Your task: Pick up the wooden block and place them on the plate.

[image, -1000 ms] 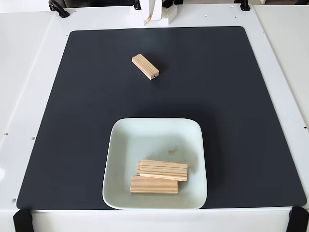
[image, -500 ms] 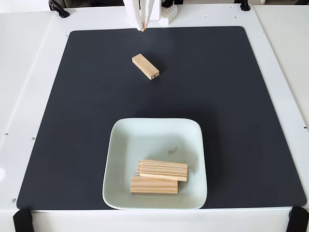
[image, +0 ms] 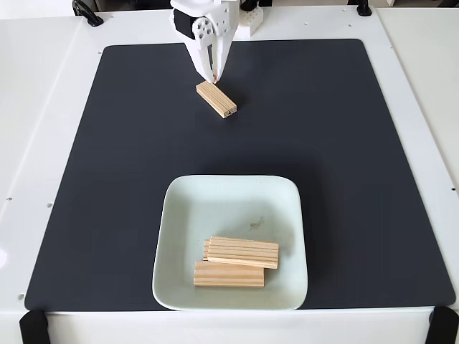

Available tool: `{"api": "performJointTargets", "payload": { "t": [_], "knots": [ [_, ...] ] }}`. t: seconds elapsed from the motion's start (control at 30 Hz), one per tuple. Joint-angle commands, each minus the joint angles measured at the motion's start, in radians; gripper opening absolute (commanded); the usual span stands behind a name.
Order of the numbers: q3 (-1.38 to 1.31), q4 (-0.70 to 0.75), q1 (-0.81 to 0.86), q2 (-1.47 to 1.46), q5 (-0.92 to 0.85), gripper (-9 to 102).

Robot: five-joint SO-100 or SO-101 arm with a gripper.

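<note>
One wooden block (image: 216, 98) lies diagonally on the black mat near its far edge. My white gripper (image: 214, 77) reaches down from the top of the fixed view, its tips just behind the block's upper left end. The fingers taper together to a point with nothing between them. The pale green plate (image: 215, 208) sits at the near middle of the mat. In its front half rest more wooden blocks: one (image: 229, 274) flat at the front, and another (image: 242, 251) overlapping it from behind, with an edge of a further one peeking out beneath.
The black mat (image: 344, 158) covers most of the white table (image: 43, 107). Black clamps sit at the table's near corners (image: 34, 327) and along the far edge. The arm's white base (image: 247, 18) stands at the top centre.
The gripper has come down from the top edge and forward, from barely visible to hovering just behind the lone block. The blocks and plate have stayed put.
</note>
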Motion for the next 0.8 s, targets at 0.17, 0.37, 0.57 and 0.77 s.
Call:
{"api": "performJointTargets", "payload": {
  "t": [0.17, 0.37, 0.57, 0.77],
  "knots": [
    [0.064, -0.011, 0.003, 0.061, -0.003, 8],
    [0.054, 0.112, -0.04, 0.057, -0.005, 42],
    [0.048, 0.103, -0.044, 0.052, -0.003, 42],
    [0.046, 0.02, -0.032, -0.015, -0.003, 41]
  ]
}}
